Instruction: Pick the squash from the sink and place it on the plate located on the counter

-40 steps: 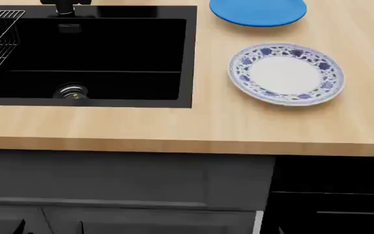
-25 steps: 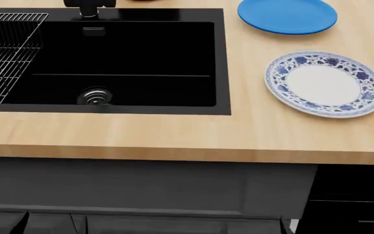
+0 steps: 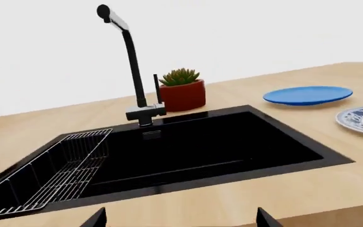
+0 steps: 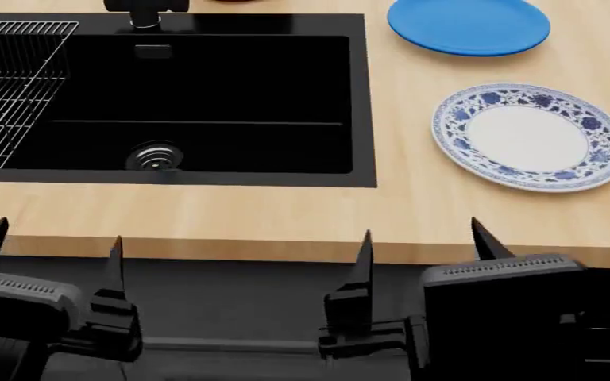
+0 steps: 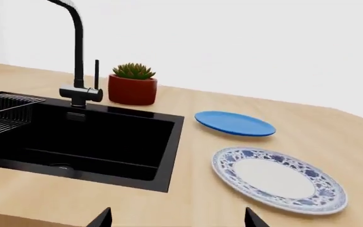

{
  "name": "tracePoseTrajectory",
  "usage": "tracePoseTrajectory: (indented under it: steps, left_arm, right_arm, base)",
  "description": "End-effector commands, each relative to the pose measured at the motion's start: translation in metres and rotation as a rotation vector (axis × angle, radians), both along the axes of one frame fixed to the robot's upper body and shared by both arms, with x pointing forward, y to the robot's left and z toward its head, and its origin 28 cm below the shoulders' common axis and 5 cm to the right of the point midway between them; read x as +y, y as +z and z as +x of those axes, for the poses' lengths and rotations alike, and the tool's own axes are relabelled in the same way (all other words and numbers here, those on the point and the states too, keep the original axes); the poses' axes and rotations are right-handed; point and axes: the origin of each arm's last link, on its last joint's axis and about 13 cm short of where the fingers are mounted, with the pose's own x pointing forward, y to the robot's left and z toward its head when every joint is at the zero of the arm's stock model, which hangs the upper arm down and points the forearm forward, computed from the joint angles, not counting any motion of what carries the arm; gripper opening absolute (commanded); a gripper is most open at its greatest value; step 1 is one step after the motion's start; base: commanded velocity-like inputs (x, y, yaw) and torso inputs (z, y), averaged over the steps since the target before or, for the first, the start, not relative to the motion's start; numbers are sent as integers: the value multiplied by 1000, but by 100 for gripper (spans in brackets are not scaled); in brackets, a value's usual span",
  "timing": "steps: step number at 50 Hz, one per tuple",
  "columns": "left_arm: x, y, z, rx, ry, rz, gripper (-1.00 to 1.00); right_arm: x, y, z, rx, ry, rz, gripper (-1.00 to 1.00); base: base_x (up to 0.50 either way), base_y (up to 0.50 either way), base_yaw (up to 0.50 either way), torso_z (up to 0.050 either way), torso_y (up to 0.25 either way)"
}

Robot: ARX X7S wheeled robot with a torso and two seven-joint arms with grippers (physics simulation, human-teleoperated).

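Note:
The black sink (image 4: 241, 79) lies at the upper left of the head view, with a steel drain (image 4: 155, 156) on its floor. No squash shows in any view; it is hidden or out of view. The plate (image 4: 530, 136), white with a blue floral rim, rests on the counter (image 4: 283, 214) to the right of the sink and shows bare in the right wrist view (image 5: 276, 178). My left gripper (image 4: 53, 238) and right gripper (image 4: 424, 232) hang in front of the counter's front edge, both open and holding nothing.
A plain blue plate (image 4: 469, 25) lies behind the floral one. A wire rack (image 4: 13, 87) fills the sink's left end. A black faucet (image 3: 131, 56) and a potted succulent in a red pot (image 3: 181, 89) stand behind the sink. Dark cabinets run below the counter.
Both grippers have risen in the head view to the counter's front edge, where only their tips showed at the bottom edge before. Earlier the head view shifted, moving sink and plates rightward in the picture.

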Motion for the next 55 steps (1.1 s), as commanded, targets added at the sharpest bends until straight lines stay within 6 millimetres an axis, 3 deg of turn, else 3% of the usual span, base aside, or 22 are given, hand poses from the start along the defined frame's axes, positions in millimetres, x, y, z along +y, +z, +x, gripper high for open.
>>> tracePoseTrajectory:
  steps: [1, 8, 14, 36, 55]
  left_arm:
    - [0, 45, 6, -45, -35, 47, 100]
    - [1, 84, 21, -90, -26, 102, 100]
    - [5, 100, 24, -105, -32, 106, 100]
    - [10, 101, 23, -98, -57, 51, 100]
    - [11, 104, 22, -101, -69, 42, 100]
  right_arm:
    - [-1, 43, 8, -37, 30, -20, 100]
    - [-4, 81, 17, -80, 19, -53, 100]
    - [-5, 104, 23, -111, 15, -58, 100]
    - [-9, 104, 26, -94, 11, -41, 100]
    - [-9, 108, 22, -103, 15, -47, 100]
  base:
    - [0, 0, 0, 0, 0]
    - [0, 0, 0, 0, 0]
    - [0, 0, 0, 0, 0]
    - [7, 0, 0, 0, 0]
    - [362, 0, 0, 0, 0]
